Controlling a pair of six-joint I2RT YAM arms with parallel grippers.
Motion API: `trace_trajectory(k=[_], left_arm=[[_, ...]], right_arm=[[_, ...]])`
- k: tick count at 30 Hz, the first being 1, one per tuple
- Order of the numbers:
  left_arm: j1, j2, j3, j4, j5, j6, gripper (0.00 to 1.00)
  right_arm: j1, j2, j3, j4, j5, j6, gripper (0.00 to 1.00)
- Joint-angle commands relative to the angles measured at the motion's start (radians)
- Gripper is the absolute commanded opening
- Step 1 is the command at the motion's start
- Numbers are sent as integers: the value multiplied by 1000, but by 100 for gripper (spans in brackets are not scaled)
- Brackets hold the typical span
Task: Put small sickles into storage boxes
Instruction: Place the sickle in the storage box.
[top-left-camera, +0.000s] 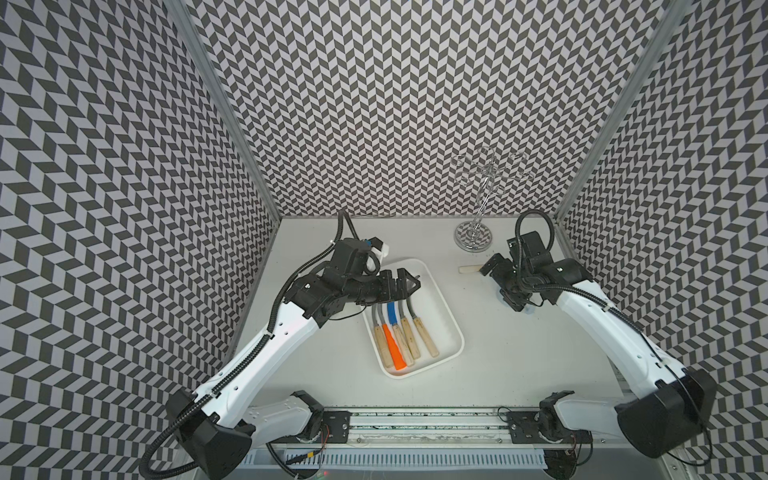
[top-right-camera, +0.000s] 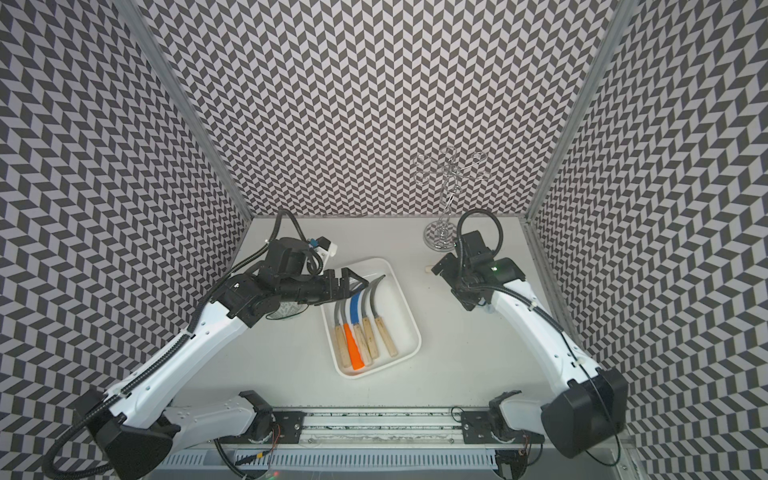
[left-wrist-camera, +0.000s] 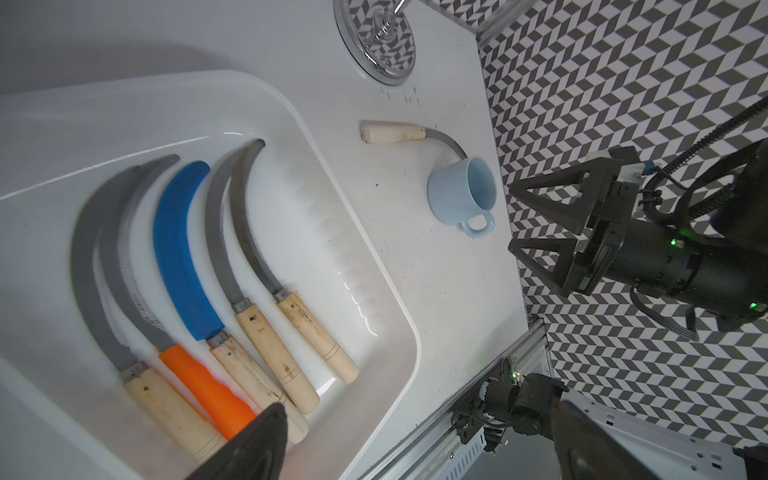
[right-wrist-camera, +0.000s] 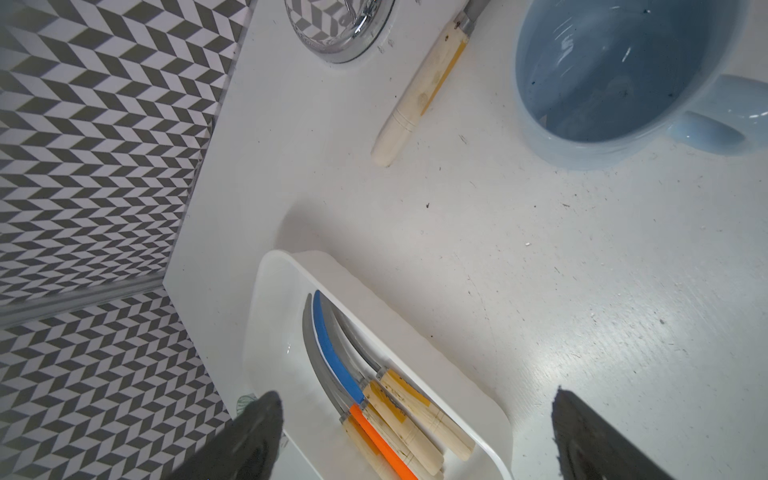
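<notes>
Left wrist view: five small sickles (left-wrist-camera: 266, 340) lie side by side in the white tray (left-wrist-camera: 359, 237); one blade is blue, one handle orange.
In both top views the left gripper (top-left-camera: 409, 282) hangs over the tray's far end, jaws apart, nothing between them; the sixth sickle (left-wrist-camera: 392, 133) lies on the table (left-wrist-camera: 436, 291) outside the tray, its blade running up to the light blue mug (left-wrist-camera: 457, 195); the right gripper (left-wrist-camera: 512, 218) hovers near that mug, jaws wide, empty.

You face a glossy white plastic tray (left-wrist-camera: 324, 216), sickles (left-wrist-camera: 316, 336) with dull grey metal blades and pale wood handles, a smooth glazed mug (left-wrist-camera: 457, 195), and a matt, scuffed table (left-wrist-camera: 436, 311).
</notes>
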Motion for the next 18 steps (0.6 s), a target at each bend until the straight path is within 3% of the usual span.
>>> trace_trajectory(k=[1, 4, 9, 14, 18], left_arm=[[47, -14, -5, 12, 3, 86, 100], [59, 16, 26, 3, -33, 107, 100], [68, 83, 132, -37, -98, 141, 100], [97, 113, 135, -43, -107, 142, 100], [128, 109, 121, -47, -104, 138, 100]], right_arm=[[0, 16, 4, 32, 47, 96, 100], [14, 30, -24, 95, 87, 95, 100], [16, 197, 55, 77, 153, -78, 98], [22, 342, 96, 60, 230, -177, 96], [24, 411, 96, 102, 224, -200, 89]])
